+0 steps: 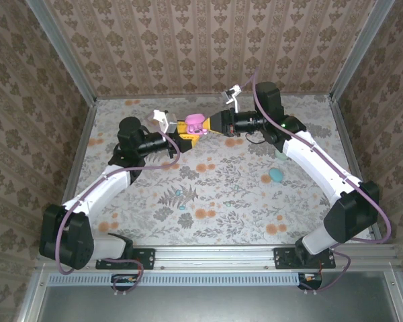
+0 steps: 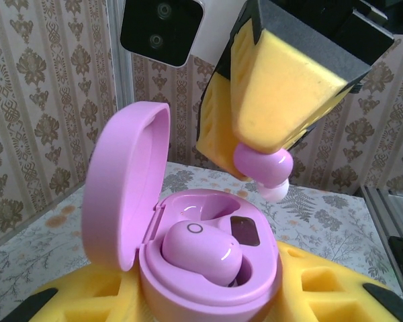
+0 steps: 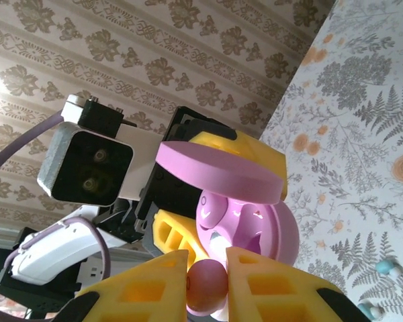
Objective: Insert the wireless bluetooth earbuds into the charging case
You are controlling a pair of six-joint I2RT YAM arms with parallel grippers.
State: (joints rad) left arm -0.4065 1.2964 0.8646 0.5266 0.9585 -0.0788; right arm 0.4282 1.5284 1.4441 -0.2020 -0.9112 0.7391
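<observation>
Your left tool [image 1: 190, 131] was clamped on the pink charging case [image 2: 208, 275], its yellow fingers [image 2: 336, 295] pressed against the lower shell on both sides, holding it up off the bench [image 1: 221, 201] near the back wall. The case stood open, with its lid [image 2: 124, 188] hinged up and back on the left in your left wrist view. One pink earbud [image 2: 201, 251] sat in the nearer well, its glossy back facing up, and a small dark panel [image 2: 245, 231] showed inside the case just behind it.

Your right tool [image 1: 213, 123] was closed on a second pink earbud [image 2: 263, 164], pinched between the tips of its yellow pads [image 2: 282, 94]. That bud hung just above the open case, over its far right side and apart from the seated one. From the right wrist you saw the same bud between the two pads, with the case's open mouth and flat lid directly beyond it. From above, the two tools met tip to tip at the middle of the back of the bench, with the case between them.

A mint-teal rounded piece [image 1: 275, 176] lay on the flowered mat beside your right arm [image 1: 322, 168], well apart from the pink case. You could not tell whether it was a bud or another case.
</observation>
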